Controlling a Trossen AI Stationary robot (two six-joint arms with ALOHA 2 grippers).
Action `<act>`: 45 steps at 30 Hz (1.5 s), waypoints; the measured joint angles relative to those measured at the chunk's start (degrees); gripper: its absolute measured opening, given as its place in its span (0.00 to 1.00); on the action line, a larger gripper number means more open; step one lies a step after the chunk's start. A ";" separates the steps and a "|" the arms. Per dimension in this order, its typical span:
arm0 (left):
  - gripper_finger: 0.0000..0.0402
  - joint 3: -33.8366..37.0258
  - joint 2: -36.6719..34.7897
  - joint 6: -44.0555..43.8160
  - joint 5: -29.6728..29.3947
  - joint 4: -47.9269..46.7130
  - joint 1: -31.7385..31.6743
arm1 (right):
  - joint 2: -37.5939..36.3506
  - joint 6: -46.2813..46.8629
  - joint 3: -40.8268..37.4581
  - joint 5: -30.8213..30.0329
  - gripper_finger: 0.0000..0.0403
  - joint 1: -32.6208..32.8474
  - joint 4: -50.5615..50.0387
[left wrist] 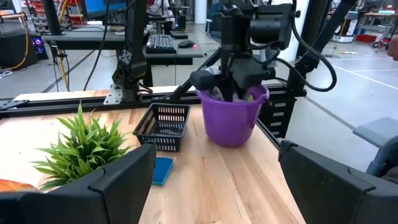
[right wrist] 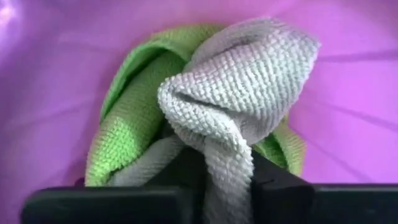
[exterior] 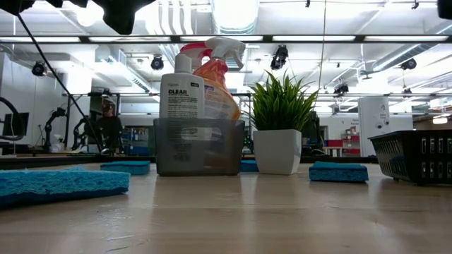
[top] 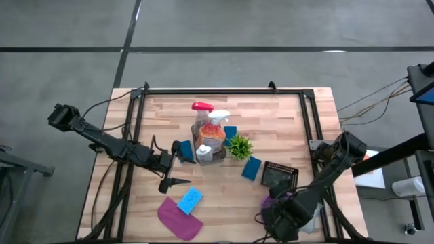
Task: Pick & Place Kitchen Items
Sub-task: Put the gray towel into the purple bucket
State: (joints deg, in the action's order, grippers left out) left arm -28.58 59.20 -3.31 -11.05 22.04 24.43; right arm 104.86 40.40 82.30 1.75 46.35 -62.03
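Observation:
My right gripper (right wrist: 227, 180) reaches down into a purple bucket (left wrist: 230, 127) at the table's near right and is shut on a grey cloth (right wrist: 242, 81). The grey cloth lies bunched on a green cloth (right wrist: 127, 130) in the bucket. My left gripper (left wrist: 214, 180) is open and empty, hovering left of centre (top: 180, 166). The two spray bottles (top: 207, 125) stand in a grey caddy (exterior: 199, 147) at the table's middle. A blue sponge (top: 190, 200) and a magenta cloth (top: 178, 218) lie flat at the near left. My right gripper pinches a bunched fold of the grey cloth (right wrist: 225, 158) between its two fingers, coming from above and pointing down into the bucket. The cloth's upper folds rest on the green cloth inside the bucket.
A small green plant (top: 239, 146) stands right of the caddy. More blue sponges (top: 251, 167) lie by the caddy (top: 184, 149) (top: 230, 132) and near the plant. A black mesh basket (top: 279, 175) stands beside the bucket. A black frame (top: 224, 91) edges the table.

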 joint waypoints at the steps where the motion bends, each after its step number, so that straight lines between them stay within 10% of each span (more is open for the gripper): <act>1: 0.85 0.00 0.00 0.00 0.02 0.00 0.00 | -0.01 0.17 0.01 -0.19 0.18 0.00 -0.01; 15: 0.85 0.00 0.00 0.00 0.04 0.00 0.00 | -0.12 3.37 5.28 -0.27 0.77 0.02 -3.11; 45: 0.85 0.00 0.04 -0.15 0.04 -0.09 -0.02 | -0.91 18.00 22.57 -7.91 0.80 7.43 -27.77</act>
State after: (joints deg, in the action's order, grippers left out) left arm -28.58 59.24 -3.46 -11.00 21.96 24.40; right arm 103.95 58.40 104.87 -6.16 53.78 -89.80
